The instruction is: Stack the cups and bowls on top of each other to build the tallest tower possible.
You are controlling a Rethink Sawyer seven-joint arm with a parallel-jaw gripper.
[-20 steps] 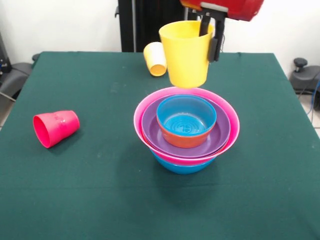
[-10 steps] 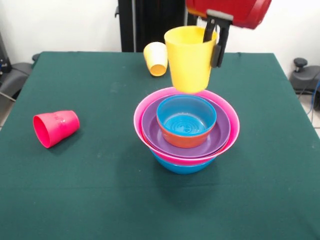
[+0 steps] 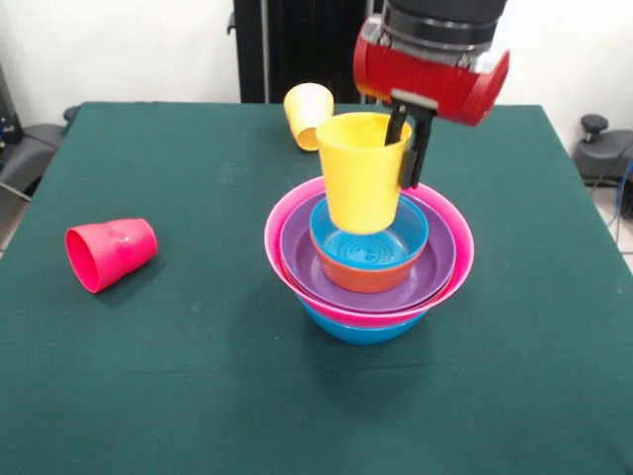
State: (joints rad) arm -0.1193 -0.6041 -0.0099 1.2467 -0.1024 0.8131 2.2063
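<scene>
A nested tower of bowls stands mid-table: a blue bowl [image 3: 361, 329] lowest, a wide pink bowl [image 3: 287, 220], a purple bowl [image 3: 297, 247], an orange bowl [image 3: 361, 275] and a small blue bowl [image 3: 368, 247] innermost. My gripper [image 3: 406, 148] is shut on the rim of an upright yellow cup [image 3: 361, 173], which hangs just above the small blue bowl. A second yellow cup [image 3: 307, 114] lies on its side at the back. On the left, a red-pink cup [image 3: 109, 252] also lies on its side.
The green table [image 3: 148, 376] ends at its right edge near a black object on the floor [image 3: 603, 148]. A black post [image 3: 287, 49] rises behind the table.
The gripper has lowered the yellow cup from high above the tower down to just over the small blue bowl. The other cups have not moved.
</scene>
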